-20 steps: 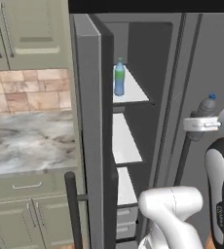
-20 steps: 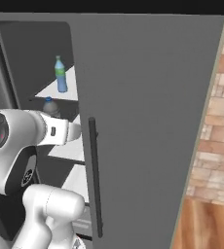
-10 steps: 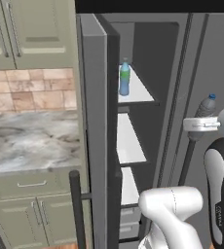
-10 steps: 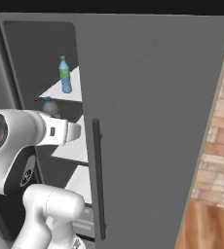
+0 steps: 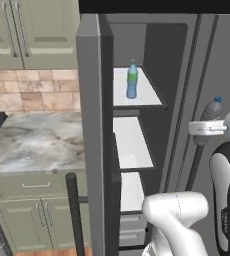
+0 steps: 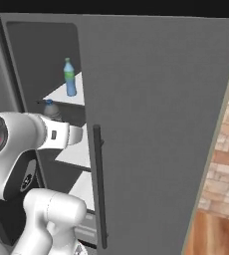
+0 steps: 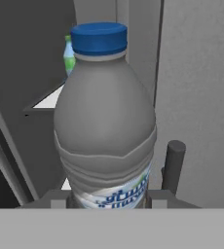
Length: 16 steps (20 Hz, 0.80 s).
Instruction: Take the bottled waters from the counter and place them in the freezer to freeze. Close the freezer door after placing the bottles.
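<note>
The tool [image 7: 109, 197] is closed around the lower part of the grey bottle [image 7: 105, 124], which has a blue cap and stands upright between the two fingers [image 7: 174, 165], held in the air in front of the open freezer [image 5: 137, 150]. The blue bottle [image 5: 132, 81] with the green label stands upright on the top shelf [image 5: 149, 95] of the freezer, near the front edge of this shelf, and the freezer door [image 5: 89, 150] stands open to the left, between the freezer and the worktop [image 5: 34, 142]. The marbled worktop lies at the left, beside the open door.
</note>
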Tool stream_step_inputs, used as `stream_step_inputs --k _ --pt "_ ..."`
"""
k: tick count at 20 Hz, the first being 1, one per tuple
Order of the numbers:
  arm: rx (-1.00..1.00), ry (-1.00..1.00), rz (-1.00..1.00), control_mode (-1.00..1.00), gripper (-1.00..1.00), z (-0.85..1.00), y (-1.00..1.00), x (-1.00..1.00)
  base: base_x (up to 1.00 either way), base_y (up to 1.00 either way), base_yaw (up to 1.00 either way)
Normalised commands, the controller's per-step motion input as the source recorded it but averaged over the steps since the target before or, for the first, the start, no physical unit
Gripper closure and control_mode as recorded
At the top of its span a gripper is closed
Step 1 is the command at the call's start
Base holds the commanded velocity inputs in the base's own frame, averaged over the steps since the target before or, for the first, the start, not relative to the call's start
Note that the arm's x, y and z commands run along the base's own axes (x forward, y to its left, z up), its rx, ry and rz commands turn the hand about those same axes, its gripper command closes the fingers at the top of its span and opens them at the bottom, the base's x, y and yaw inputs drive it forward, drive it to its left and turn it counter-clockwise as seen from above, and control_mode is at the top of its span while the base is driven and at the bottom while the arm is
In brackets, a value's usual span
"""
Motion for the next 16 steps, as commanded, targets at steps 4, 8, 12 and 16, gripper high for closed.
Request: stream_step_inputs --k 4,8,12,16 --pt "0.00 0.00 0.00 1.00 1.00 0.00 0.00 0.00 -0.25 0.18 0.27" --pt "0.00 0.00 0.00 1.00 1.00 0.00 0.00 0.00 -0.15 0.06 0.34" --pt "0.00 0.00 0.00 1.00 1.00 0.00 0.00 0.00 -0.38 -0.01 0.26" --pt "0.00 0.00 0.00 1.00 1.00 0.00 0.00 0.00 -0.40 0.00 0.01"
